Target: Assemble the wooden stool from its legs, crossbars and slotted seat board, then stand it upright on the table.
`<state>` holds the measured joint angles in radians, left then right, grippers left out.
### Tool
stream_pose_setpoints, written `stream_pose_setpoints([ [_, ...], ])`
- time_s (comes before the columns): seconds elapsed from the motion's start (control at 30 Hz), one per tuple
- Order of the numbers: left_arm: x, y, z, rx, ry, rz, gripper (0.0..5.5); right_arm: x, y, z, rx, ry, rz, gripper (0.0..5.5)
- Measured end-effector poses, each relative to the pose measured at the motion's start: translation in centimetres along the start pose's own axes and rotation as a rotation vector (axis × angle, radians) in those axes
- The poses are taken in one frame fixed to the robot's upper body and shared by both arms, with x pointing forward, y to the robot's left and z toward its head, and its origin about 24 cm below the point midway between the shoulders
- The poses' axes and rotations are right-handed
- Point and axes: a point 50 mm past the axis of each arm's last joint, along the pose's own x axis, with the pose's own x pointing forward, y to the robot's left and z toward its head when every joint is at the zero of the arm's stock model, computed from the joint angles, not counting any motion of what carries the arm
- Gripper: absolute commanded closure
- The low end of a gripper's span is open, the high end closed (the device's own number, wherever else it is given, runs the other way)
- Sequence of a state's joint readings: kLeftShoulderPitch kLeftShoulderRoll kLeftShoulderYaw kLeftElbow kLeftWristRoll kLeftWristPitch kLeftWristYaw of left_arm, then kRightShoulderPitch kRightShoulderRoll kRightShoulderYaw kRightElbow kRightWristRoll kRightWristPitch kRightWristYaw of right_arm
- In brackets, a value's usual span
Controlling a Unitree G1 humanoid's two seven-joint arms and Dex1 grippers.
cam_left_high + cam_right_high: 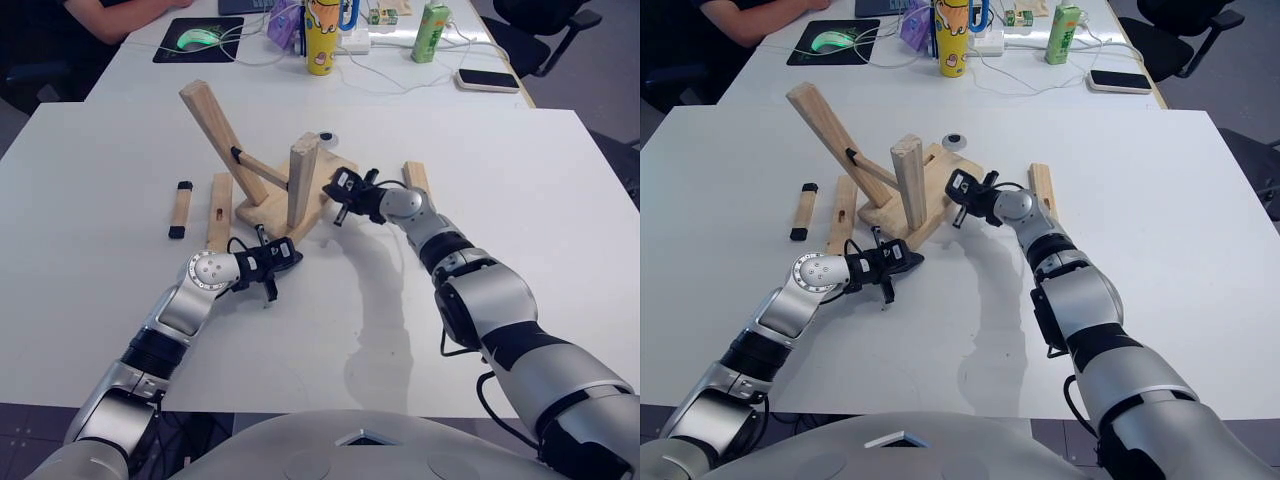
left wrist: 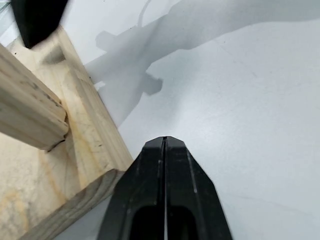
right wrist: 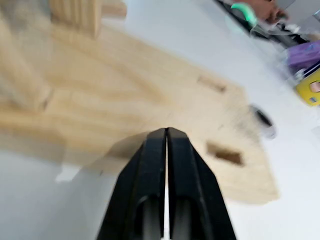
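Left gripper [image 2: 165, 145] is nearest: fingers pressed together, nothing between them, tip just beside the near corner of the seat board [image 1: 268, 208]. Can't tell if it actually touches. My read is it's parked there as a stop, so the board doesn't slide toward the robot.

Right gripper [image 3: 166, 132] is also closed tight and empty, sitting at the board's right-hand edge. An open slot [image 3: 224, 154] lies just past its tip. Closed fingers suit pushing or bracing, not picking.

Board lies flat mid-table, slots facing up, which is the sensible way to load legs from above. Two are in:
- upright leg [image 1: 302, 180], looks seated
- tilted leg [image 1: 222, 140], leaning hard away to the left, probably not home in its slot
- crossbar [image 1: 262, 168] links the two, likely what keeps the tilted one from falling

Loose parts on the table [image 1: 520, 200]:
- spare leg [image 1: 219, 212] flat, just left of the board
- short bar [image 1: 180, 210] with dark ends, further left
- another leg [image 1: 415, 178] flat, right of the board, beyond the right wrist

Judgement: roughly halfway. Two legs are still loose and the stool isn't flipped yet. Main risk is that a sideways nudge tips the half-built frame.
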<state>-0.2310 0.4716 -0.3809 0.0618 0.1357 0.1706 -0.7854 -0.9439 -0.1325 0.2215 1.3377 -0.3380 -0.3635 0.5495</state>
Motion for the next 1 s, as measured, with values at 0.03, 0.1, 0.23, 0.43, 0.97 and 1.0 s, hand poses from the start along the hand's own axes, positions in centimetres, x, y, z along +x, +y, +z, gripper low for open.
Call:
stream_pose_setpoints([
  [0.03, 0.0, 0.0, 0.0, 0.0, 0.0, 0.0, 5.46, 0.1, 0.0, 0.1, -0.017, 0.009, 0.003, 5.5],
  [0.1, 0.0, 0.0, 0.0, 0.0, 0.001, 0.003, 5.46, 0.2, 0.0, 0.3, -0.055, 0.034, 0.017, 5.5],
  [0.23, -0.3, 0.6, -0.4, -0.003, 0.019, 0.038, 5.46, 0.4, -0.2, 0.7, -0.133, 0.072, 0.043, 5.5],
  [0.43, -0.4, 1.6, -1.1, 0.01, 0.047, 0.094, 5.46, 0.1, -1.0, 1.2, -0.305, 0.174, 0.142, 5.5],
  [0.97, 0.0, 2.0, -1.4, -0.021, 0.033, 0.176, 5.46, -1.7, -0.2, -1.4, -0.187, 0.129, 0.266, 5.5],
  [1.0, -0.3, 2.6, -1.4, -0.031, 0.036, 0.223, 5.46, -1.9, 0.1, -1.9, -0.134, 0.091, 0.229, 5.5],
])
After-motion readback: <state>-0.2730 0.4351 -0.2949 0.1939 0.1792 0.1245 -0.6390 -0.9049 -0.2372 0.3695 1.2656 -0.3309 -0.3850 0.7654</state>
